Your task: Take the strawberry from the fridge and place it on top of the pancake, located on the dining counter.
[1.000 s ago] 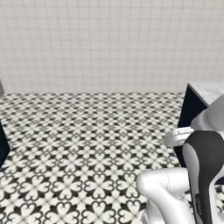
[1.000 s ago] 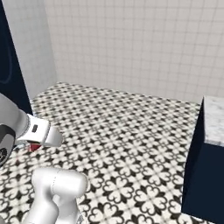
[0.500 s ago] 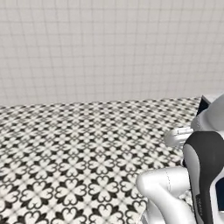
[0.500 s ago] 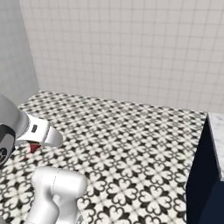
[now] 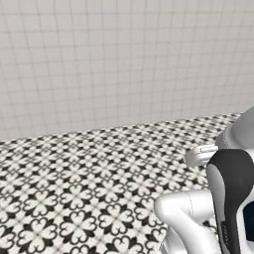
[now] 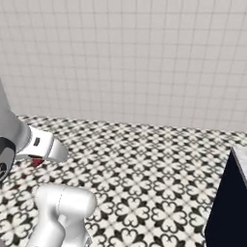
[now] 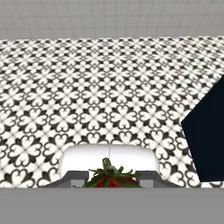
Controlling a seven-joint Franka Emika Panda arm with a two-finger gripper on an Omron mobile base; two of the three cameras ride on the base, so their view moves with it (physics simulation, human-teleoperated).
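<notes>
The strawberry (image 7: 111, 178), red with green leaves, sits between my gripper's (image 7: 111, 180) two fingers at the bottom of the hand view, and the gripper is shut on it. In the right base view a bit of the red strawberry (image 6: 36, 163) peeks out under the white hand, held above the patterned floor. A navy blue base with a pale slab corner on top, apparently the dining counter (image 6: 227, 207), stands at the lower right, and its dark side (image 7: 208, 131) also shows in the hand view. The fridge and the pancake are out of view.
A black-and-white patterned tile floor (image 5: 89, 173) stretches ahead to a pale tiled wall (image 5: 124, 59). The navy counter base is the one obstacle, off to the right.
The whole picture has shifted, so the base has driven. Dark cabinets and the grey wall at the left edge have slid out of view. The strawberry stays in the gripper.
</notes>
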